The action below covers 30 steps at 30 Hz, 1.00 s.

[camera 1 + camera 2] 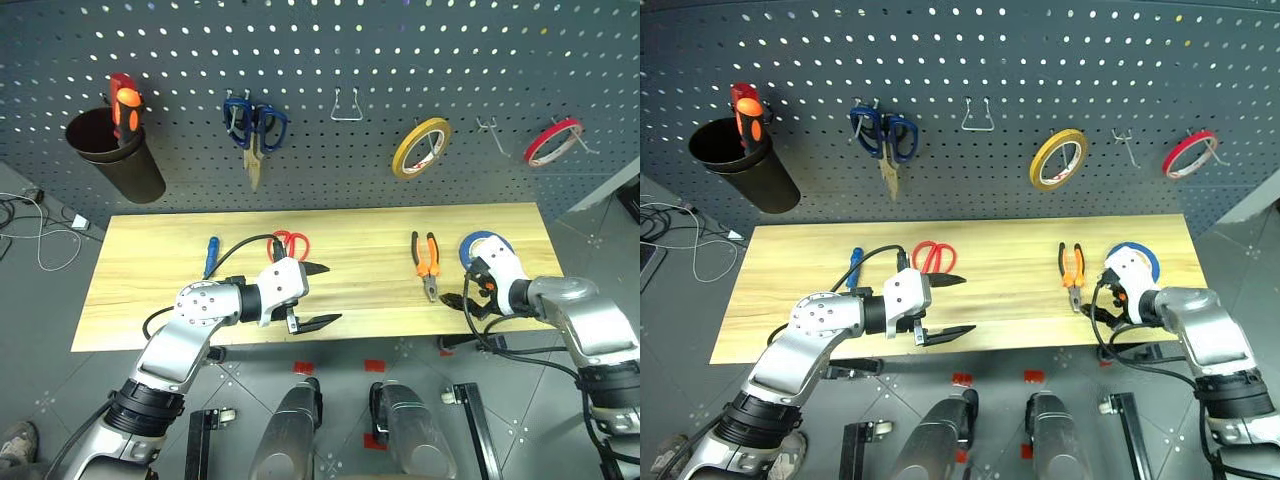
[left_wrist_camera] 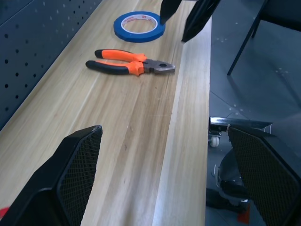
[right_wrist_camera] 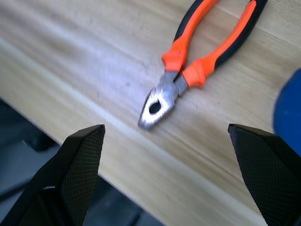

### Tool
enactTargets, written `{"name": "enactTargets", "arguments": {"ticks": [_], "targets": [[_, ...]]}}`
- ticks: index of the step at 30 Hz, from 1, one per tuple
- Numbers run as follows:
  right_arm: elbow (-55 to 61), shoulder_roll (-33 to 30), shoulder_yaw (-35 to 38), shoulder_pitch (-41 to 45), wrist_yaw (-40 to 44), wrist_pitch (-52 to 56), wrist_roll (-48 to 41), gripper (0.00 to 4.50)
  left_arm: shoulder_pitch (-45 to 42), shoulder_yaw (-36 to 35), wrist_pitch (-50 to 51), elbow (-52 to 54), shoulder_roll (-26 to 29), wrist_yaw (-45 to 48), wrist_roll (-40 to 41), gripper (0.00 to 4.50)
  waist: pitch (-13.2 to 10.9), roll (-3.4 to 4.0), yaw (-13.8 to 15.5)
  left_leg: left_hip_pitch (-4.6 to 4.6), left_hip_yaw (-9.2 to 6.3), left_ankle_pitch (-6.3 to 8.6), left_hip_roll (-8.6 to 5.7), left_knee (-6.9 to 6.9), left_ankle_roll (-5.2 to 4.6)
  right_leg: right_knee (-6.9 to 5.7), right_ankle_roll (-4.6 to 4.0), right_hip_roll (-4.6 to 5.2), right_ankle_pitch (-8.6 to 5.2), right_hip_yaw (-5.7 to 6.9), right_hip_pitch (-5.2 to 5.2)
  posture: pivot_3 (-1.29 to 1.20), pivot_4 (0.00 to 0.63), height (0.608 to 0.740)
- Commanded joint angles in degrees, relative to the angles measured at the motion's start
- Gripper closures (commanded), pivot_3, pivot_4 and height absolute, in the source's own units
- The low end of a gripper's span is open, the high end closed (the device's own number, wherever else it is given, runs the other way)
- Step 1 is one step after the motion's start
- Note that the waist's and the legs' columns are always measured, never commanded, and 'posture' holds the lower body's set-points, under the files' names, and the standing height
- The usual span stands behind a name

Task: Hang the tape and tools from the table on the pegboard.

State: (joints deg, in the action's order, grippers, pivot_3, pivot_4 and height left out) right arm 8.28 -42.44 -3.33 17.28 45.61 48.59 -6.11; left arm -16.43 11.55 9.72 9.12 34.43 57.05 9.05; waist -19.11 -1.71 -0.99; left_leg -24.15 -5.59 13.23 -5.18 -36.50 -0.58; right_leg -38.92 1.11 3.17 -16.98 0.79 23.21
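Note:
On the light wooden table (image 1: 150,290) lie a blue-handled screwdriver (image 1: 211,255), red-handled scissors (image 1: 291,243), orange-and-black pliers (image 1: 426,258) and the blue tape (image 1: 487,243), which my right wrist partly covers. The dark grey pegboard (image 1: 330,60) rises behind the table. My left gripper (image 1: 333,293) hangs open and empty over the front edge, just in front of the scissors. My right gripper (image 1: 458,308) is open and empty too, hovering beside the pliers' metal nose (image 3: 155,106). The left wrist view looks along the table to the pliers (image 2: 129,62) and tape (image 2: 138,26).
The pegboard carries a black cup (image 1: 112,150) holding a red tool and an orange-handled one, dark blue scissors (image 1: 254,125), a yellow roll (image 1: 421,147) and a red roll (image 1: 552,140). Bare hooks (image 1: 346,105) sit between them. Cables (image 1: 40,215) lie on the floor at the left.

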Motion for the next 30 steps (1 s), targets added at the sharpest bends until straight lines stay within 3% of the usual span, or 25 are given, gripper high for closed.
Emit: {"name": "enactTargets", "arguments": {"ticks": [1, 7, 21, 27, 30], "targets": [[-2.3, 1.1, -0.1, 1.0, -4.5, -4.3, 2.6, 0.02, 0.5, -0.6, -0.9, 1.4, 0.3, 0.4, 0.9, 0.0, 0.0, -0.01, -0.1, 0.0, 0.0, 0.0, 0.01, -0.01, 0.0, -0.01, 0.01, 0.0, 0.0, 0.0, 0.0, 0.03, 0.365, 0.74], [-12.5, 1.8, -0.9, 7.0, -4.2, -7.6, 3.1, 0.02, 0.2, -0.6, -1.1, 1.1, 0.4, 0.5, 0.7, 0.0, 0.0, -0.02, -0.2, 0.0, 0.03, -0.13, 0.01, -0.02, 0.22, -0.04, 0.01, -0.01, 0.01, 0.0, 0.01, 0.03, 0.365, 0.74], [-58.2, 5.7, -7.2, 27.9, -3.0, -24.7, 10.4, 0.02, -2.7, 1.4, -0.3, 0.9, -2.1, 0.0, 0.2, 0.0, -0.6, -0.09, -0.7, -0.16, 0.06, -0.12, 0.0, -0.24, 0.2, -0.04, 0.0, -0.01, 0.02, 0.04, 0.01, 0.03, 0.388, 0.74], [-72.2, 7.9, -9.3, 32.6, -1.5, -30.7, 14.4, 0.02, -3.4, 2.3, -0.9, 0.6, -3.1, -0.4, -0.4, 0.0, -1.0, -0.22, -0.7, -0.18, 0.08, -0.12, 0.01, -0.31, 0.2, -0.05, 0.0, -0.02, 0.02, 0.04, 0.01, 0.04, 0.391, 0.74], [-75.1, 8.7, -10.5, 33.2, -1.2, -32.8, 16.3, 0.59, -3.2, 2.6, -1.5, 0.4, -3.3, -0.5, -1.0, 0.0, -1.0, -0.27, -0.7, -0.18, 0.06, -0.12, 0.01, -0.38, 0.2, -0.06, 0.02, -0.02, 0.03, 0.05, -0.02, 0.04, 0.391, 0.74]]}}
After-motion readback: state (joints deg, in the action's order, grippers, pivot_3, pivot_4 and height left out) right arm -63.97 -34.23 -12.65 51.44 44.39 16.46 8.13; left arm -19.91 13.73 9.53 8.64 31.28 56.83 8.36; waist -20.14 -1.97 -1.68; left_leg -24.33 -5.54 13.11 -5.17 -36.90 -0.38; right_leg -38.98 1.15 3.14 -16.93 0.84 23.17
